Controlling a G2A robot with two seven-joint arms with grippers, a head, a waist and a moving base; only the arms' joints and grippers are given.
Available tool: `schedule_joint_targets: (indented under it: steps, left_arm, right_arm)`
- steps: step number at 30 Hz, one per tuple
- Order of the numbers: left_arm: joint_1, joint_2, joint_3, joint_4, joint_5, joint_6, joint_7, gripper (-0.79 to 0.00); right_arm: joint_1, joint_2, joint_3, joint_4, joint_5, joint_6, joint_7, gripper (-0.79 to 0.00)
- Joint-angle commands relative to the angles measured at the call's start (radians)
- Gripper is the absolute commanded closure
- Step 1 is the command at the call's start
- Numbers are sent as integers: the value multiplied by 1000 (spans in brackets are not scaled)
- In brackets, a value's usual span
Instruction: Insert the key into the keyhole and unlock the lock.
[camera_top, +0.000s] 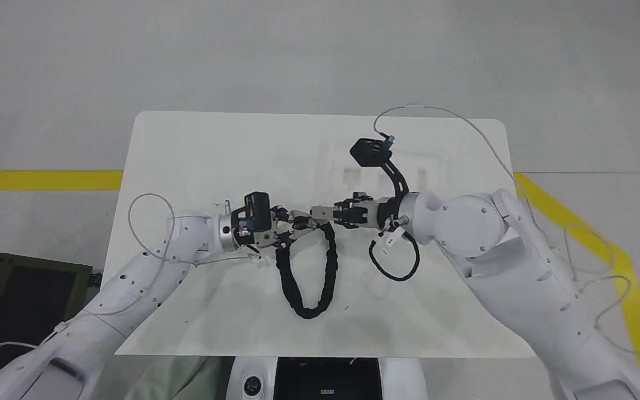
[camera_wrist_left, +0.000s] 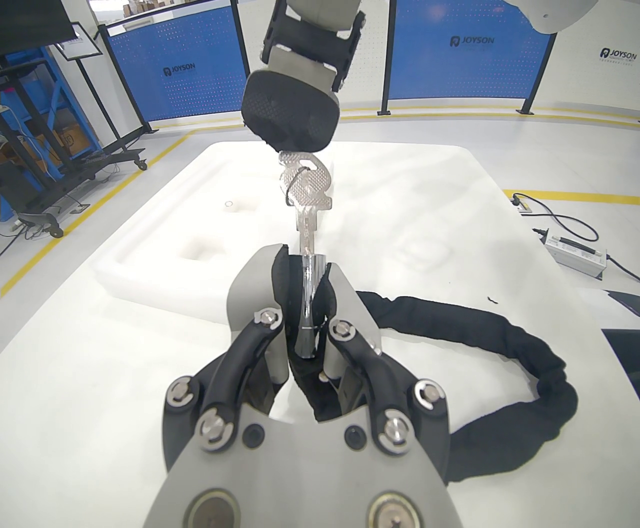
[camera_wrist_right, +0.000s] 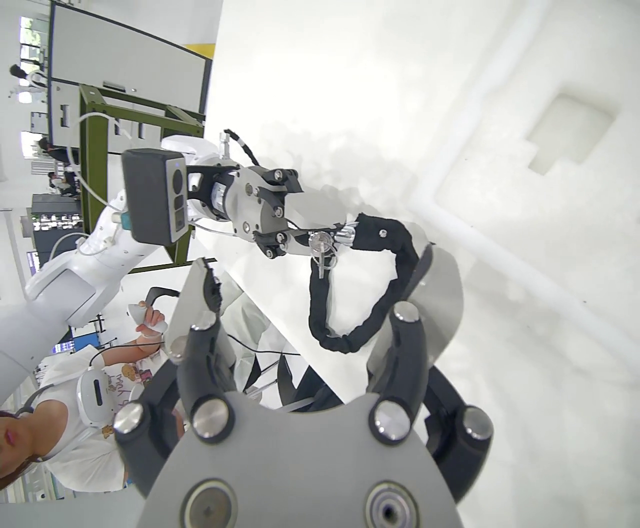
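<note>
Left arm reaches in from the robot's left to mid-table, forearm low. Left gripper (camera_wrist_left: 304, 266) is clamped on the lock (camera_wrist_left: 306, 310), both pads on its chrome cylinder, which points away from the wrist. The black fabric-sleeved loop (camera_wrist_left: 505, 340) curves out from the cylinder above the white table (camera_top: 200, 320).

The key (camera_wrist_left: 307, 212) sits with its blade in the keyhole. Its long axis is in line with the cylinder, its silver textured bow toward the opposing arm. A thin ring passes through the bow.

Right arm comes in bent from the robot's right. Right gripper (camera_wrist_right: 316, 267) faces the left, fingers spread wide and holding nothing. Both pads are clear of the bow.

Beyond lies a white foam tray (camera_wrist_left: 150, 240).
</note>
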Motion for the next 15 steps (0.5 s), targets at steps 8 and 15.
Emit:
schedule_joint_targets:
  steps: [8, 15]
  left_arm:
    - [-74, -4, -30, 17, -71, -226, -93, 0]
    - [-215, -10, 148, 68, -183, -226, -76, 0]
  right_arm:
    - [-80, 23, 132, 91, 155, -357, 53, -785]
    - [-88, 31, 164, 157, 240, -642, 114, -785]
